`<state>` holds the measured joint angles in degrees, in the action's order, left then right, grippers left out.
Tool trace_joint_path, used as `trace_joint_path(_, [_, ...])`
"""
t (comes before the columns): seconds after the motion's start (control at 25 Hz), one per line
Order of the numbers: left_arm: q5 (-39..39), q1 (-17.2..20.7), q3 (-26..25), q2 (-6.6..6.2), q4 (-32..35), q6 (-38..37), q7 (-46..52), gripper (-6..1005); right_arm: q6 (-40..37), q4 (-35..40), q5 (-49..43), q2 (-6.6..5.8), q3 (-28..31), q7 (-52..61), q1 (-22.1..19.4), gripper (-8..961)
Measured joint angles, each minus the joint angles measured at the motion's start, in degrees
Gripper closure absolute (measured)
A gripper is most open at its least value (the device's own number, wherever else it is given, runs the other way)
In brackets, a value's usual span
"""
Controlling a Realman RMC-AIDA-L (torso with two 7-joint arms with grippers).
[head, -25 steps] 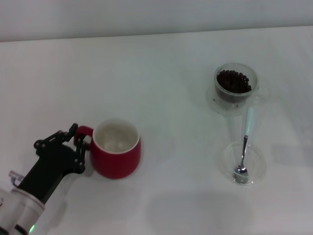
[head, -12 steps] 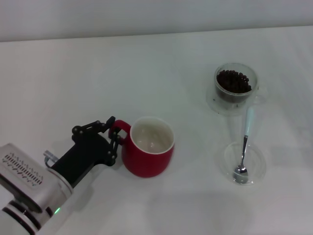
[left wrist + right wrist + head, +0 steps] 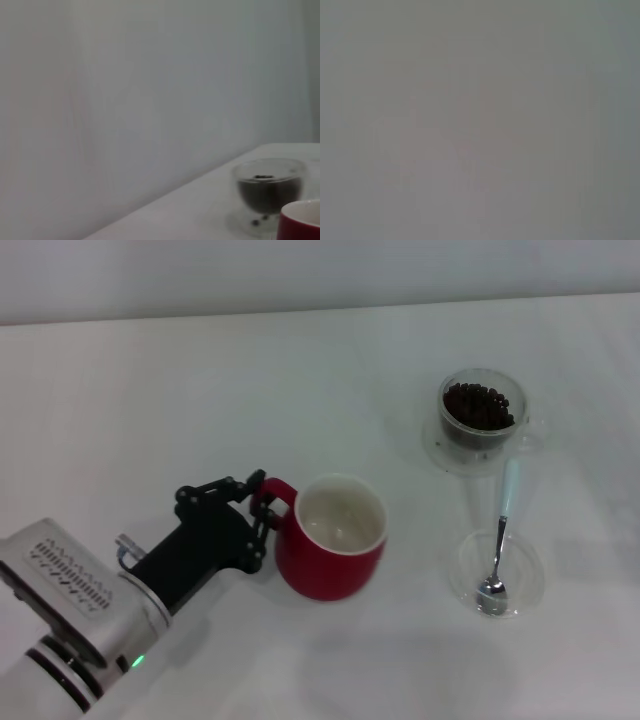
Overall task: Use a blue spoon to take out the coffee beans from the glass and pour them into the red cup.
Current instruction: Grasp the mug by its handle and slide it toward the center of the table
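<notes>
The red cup (image 3: pixel 333 540) is held empty just above the white table, its white inside showing. My left gripper (image 3: pixel 264 515) is shut on the cup's red loop handle, on the cup's left side. At the back right the glass (image 3: pixel 482 420) holds the coffee beans (image 3: pixel 478 406). In front of the glass lies the blue spoon (image 3: pixel 501 536), its metal bowl resting in a flat clear dish (image 3: pixel 497 573) and its pale blue handle pointing toward the glass. The left wrist view shows the glass (image 3: pixel 268 192) and the cup's rim (image 3: pixel 301 221). My right gripper is out of view.
The white table (image 3: pixel 200 390) ends at a pale wall along the back. The flat clear dish sits close to the glass's saucer base. The right wrist view shows only a blank grey surface.
My left arm has carried the red cup to the right across the table, toward the glass and spoon, still gripping its handle. The spoon, dish and glass have not moved.
</notes>
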<state>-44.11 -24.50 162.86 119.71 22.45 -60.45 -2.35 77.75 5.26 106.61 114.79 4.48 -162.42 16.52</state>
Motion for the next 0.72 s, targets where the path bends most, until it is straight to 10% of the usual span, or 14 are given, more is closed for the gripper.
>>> trace_joint_path(0.72, [2.8, -0.4, 0.0, 0.02, 0.8, 4.6, -0.3, 865, 0.2, -1.1, 0.0, -0.01, 0.0, 0.0, -0.4, 80])
